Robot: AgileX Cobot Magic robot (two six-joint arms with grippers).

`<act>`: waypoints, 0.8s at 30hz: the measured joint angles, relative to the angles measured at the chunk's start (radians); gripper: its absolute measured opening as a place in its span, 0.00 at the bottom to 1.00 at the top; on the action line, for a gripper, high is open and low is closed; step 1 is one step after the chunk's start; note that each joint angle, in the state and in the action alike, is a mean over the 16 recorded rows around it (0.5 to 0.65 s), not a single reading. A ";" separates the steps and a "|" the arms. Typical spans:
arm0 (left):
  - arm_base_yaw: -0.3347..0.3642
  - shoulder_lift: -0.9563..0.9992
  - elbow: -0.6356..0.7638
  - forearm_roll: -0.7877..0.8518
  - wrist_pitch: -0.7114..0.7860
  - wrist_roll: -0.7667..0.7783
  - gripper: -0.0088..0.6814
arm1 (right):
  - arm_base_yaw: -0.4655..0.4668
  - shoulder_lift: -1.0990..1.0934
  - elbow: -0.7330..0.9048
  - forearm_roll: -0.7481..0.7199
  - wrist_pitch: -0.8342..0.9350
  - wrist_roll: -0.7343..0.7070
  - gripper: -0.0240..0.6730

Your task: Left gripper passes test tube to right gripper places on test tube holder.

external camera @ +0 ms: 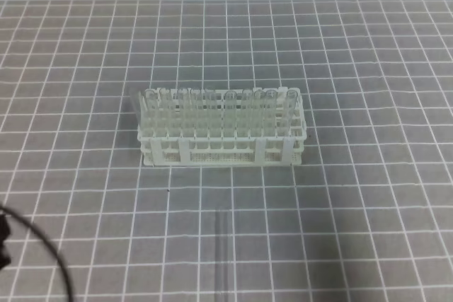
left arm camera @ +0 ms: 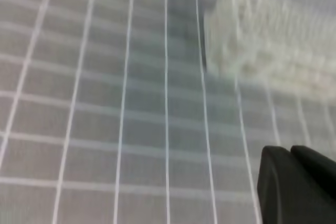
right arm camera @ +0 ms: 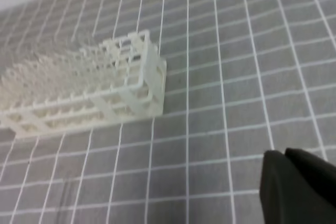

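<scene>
I am lining the left claw (left arm camera: 294, 182), closed and empty, over the slim clear test tube (external camera: 225, 245) lying on the grey gridded bench (external camera: 368, 196) — opening before descending; right claw (right arm camera: 296, 182) likewise closed.

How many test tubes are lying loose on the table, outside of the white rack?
1. One test tube lies flat on the grey grid mat, in front of the test tube holder, near the middle. Others may be hidden outside the views.

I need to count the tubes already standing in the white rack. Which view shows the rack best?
The exterior high view: the test tube holder sits whole, centred and fairly sharp. The right wrist view shows it at an angle, its far end blurred. The left wrist view shows a blurred corner.
</scene>
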 joint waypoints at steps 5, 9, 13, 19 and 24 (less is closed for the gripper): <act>-0.003 0.183 -0.085 -0.094 0.131 0.132 0.01 | 0.000 0.131 -0.081 -0.018 0.101 -0.026 0.02; -0.030 0.299 -0.123 -0.175 0.182 0.222 0.01 | 0.000 0.200 -0.118 -0.019 0.160 -0.046 0.02; -0.087 0.395 -0.140 -0.240 0.177 0.266 0.01 | 0.000 0.241 -0.134 -0.018 0.202 -0.062 0.02; -0.250 0.538 -0.181 -0.255 0.123 0.236 0.01 | 0.000 0.271 -0.136 -0.016 0.229 -0.064 0.02; -0.440 0.675 -0.263 -0.194 0.069 0.130 0.01 | 0.000 0.288 -0.136 -0.016 0.237 -0.064 0.02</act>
